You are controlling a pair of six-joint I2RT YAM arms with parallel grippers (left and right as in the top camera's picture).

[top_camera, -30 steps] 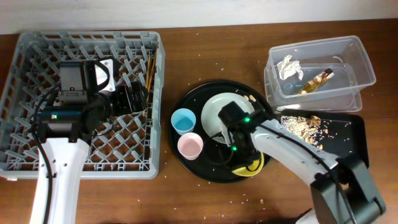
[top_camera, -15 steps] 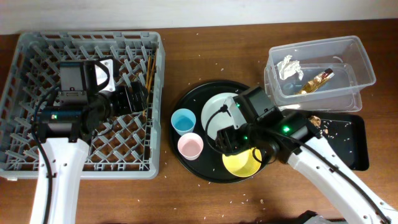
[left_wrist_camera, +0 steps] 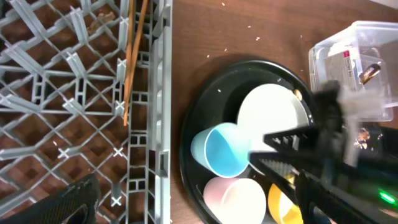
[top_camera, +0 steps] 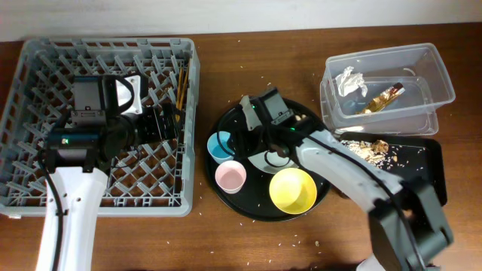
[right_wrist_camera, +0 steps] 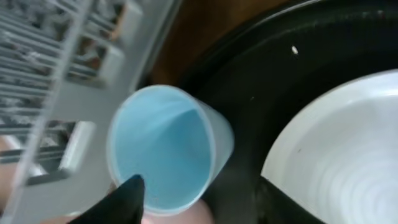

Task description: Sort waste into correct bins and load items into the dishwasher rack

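The light-blue cup (top_camera: pixel 220 145) stands on the round black tray, and my open right gripper (right_wrist_camera: pixel 199 193) straddles its right wall (right_wrist_camera: pixel 163 149), one finger inside and one outside. The pink cup (top_camera: pixel 230 177), the yellow bowl (top_camera: pixel 292 190) and the grey-green plate (top_camera: pixel 265 159) are on the same tray; my right arm covers part of the plate. The tissue (top_camera: pixel 349 80) and the gold wrapper (top_camera: pixel 384 98) lie in the clear tub (top_camera: pixel 422 75). Food scraps (top_camera: pixel 365 149) lie in the shallow black tray (top_camera: pixel 429 169). My left gripper (top_camera: pixel 163 120) is open and empty over the dishwasher rack (top_camera: pixel 45 83).
Brown chopsticks (top_camera: pixel 181 86) lie in the rack near its right wall. The round black tray (top_camera: pixel 226 202) sits between the rack and the bins. White rice grains are scattered on the wooden table (top_camera: pixel 248 241).
My right arm has swung left from over the yellow bowl and plate to the light-blue cup. The yellow bowl is now uncovered. The left arm has not moved.
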